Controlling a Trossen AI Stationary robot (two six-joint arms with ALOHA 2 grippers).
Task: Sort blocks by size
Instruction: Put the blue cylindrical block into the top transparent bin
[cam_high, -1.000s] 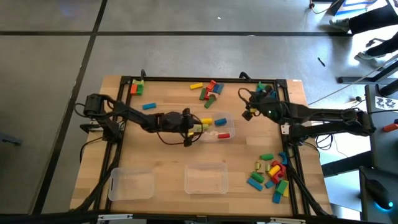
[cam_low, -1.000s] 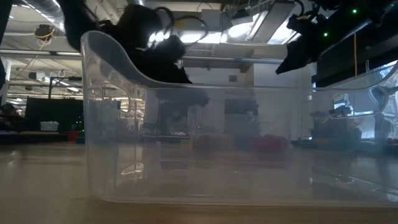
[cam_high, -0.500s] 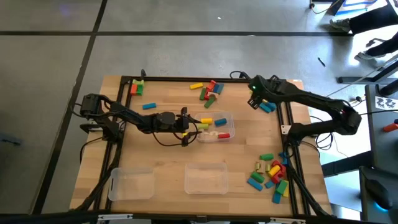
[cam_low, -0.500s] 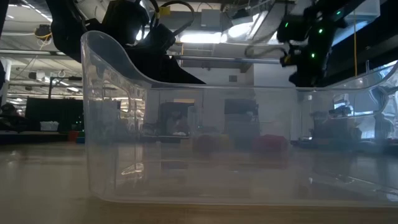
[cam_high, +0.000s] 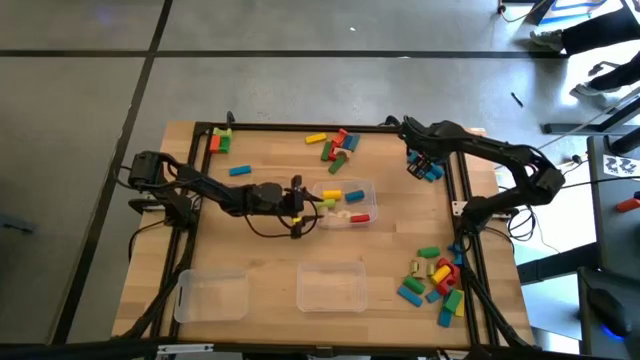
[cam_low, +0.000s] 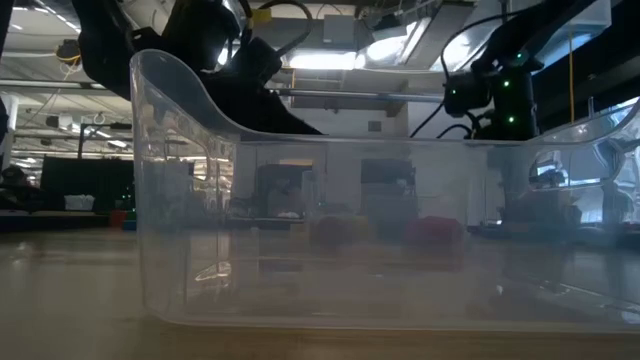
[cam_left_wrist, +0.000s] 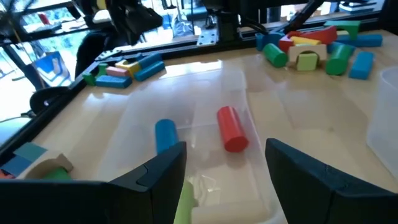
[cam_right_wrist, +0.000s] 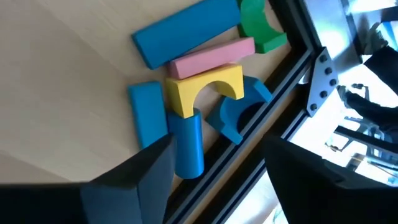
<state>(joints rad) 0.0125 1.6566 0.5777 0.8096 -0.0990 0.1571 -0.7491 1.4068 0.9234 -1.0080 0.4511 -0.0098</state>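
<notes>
A clear tray (cam_high: 372, 190) in the middle of the table holds a few blocks, among them a red cylinder (cam_left_wrist: 232, 129) and a blue cylinder (cam_left_wrist: 165, 134). My left gripper (cam_high: 303, 203) stands open and nearly level at the tray's left end, nothing between its fingers (cam_left_wrist: 225, 146). My right gripper (cam_high: 415, 160) hangs open, pointing steeply down, above a small pile of blocks (cam_high: 430, 172) at the far right corner. That pile lies on the table against the black frame rail: a blue bar (cam_right_wrist: 186, 31), a pink bar (cam_right_wrist: 211, 55), a yellow arch (cam_right_wrist: 205, 90) and a blue cylinder (cam_right_wrist: 188, 144).
More blocks lie at the far middle (cam_high: 335, 145), the far left corner (cam_high: 220, 142) and the near right (cam_high: 435, 278). A lone blue block (cam_high: 240, 171) lies left of centre. Two clear trays (cam_high: 210, 296) (cam_high: 331, 286) stand near the front edge. A black frame rail (cam_right_wrist: 280, 81) borders the table.
My right gripper has swung from right of the middle tray toward the table's far right corner, sinking a good way and tipping from nearly level to steeply downward over the corner pile.
</notes>
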